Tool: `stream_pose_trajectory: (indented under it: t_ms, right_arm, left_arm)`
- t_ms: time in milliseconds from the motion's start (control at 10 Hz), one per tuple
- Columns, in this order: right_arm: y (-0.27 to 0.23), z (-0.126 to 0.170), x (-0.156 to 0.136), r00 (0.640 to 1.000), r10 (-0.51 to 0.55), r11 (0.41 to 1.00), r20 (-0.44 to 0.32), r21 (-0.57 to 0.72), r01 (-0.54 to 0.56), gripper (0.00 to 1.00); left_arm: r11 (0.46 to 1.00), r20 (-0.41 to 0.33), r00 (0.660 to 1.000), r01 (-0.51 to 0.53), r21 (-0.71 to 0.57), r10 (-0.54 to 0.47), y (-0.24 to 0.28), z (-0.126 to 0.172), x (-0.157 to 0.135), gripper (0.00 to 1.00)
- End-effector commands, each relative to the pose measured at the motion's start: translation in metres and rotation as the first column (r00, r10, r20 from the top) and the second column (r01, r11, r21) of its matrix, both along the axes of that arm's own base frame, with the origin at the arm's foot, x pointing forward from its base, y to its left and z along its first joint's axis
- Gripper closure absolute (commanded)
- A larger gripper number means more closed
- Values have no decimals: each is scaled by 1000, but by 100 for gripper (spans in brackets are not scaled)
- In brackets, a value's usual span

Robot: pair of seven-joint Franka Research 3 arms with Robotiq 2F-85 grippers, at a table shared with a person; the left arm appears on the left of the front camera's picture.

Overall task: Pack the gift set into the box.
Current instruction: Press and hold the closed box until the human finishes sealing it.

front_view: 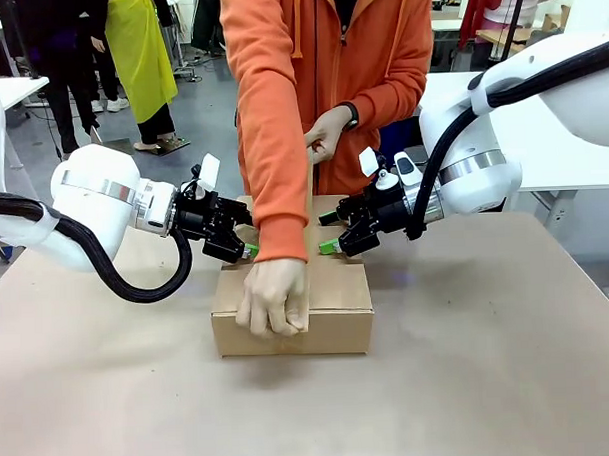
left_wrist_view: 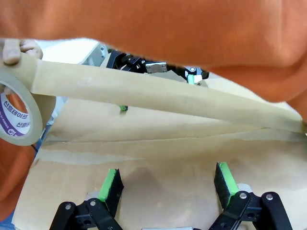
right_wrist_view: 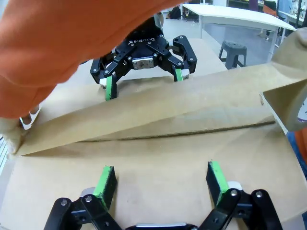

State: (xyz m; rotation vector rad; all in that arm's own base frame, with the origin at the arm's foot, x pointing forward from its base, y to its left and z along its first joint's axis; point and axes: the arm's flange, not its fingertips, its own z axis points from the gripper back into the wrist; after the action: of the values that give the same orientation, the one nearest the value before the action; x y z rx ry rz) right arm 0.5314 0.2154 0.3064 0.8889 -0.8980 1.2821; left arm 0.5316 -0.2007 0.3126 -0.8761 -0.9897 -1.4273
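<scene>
The brown cardboard box [front_view: 333, 322] lies mid-table with its top flaps folded down. My left gripper [front_view: 247, 249] is open, green pads resting on the left flap [left_wrist_view: 168, 158]. My right gripper [front_view: 328, 233] is open on the right flap [right_wrist_view: 158, 163]. A person in an orange hoodie presses a fist [front_view: 275, 297] onto the box's near edge. The person's other hand [front_view: 326, 132] holds a tape roll [left_wrist_view: 19, 120]. A strip of brown tape [left_wrist_view: 158, 93] stretches above the seam between my grippers. The gift set is hidden.
The brown table top [front_view: 490, 382] is bare around the box. The person's orange sleeve [front_view: 271, 119] hangs over the box between my two arms. White tables [front_view: 542, 140] and a stool [right_wrist_view: 235, 50] stand beyond the far edge.
</scene>
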Motion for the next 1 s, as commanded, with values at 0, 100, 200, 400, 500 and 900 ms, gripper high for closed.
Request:
stream_pose_trajectory:
  t_ms: [0, 100, 200, 400, 500, 900]
  right_arm:
    - [-1, -2, -1, 1000, -3, 1000, -4, -5, 3, 0]
    - [-1, -2, -1, 1000, -3, 1000, -4, -5, 3, 0]
    - [-1, -2, -1, 1000, -3, 1000, -4, -5, 3, 0]
    - [-1, -2, -1, 1000, -3, 1000, -4, -5, 3, 0]
    - [-1, -2, -1, 1000, -3, 1000, -4, -5, 3, 0]
    - [-1, -2, -1, 1000, -3, 1000, -4, -5, 3, 0]
  left_arm:
    - [1000, 3, 1000, -9, -7, 9, 0, -3, -1, 0]
    - [1000, 3, 1000, -9, -7, 9, 0, -3, -1, 0]
    - [1000, 3, 1000, -9, -7, 9, 0, -3, -1, 0]
    - [1000, 3, 1000, -9, -7, 9, 0, -3, -1, 0]
    - [1000, 3, 1000, -9, -7, 9, 0, -3, -1, 0]
    - [1000, 3, 1000, -9, -7, 9, 0, -3, -1, 0]
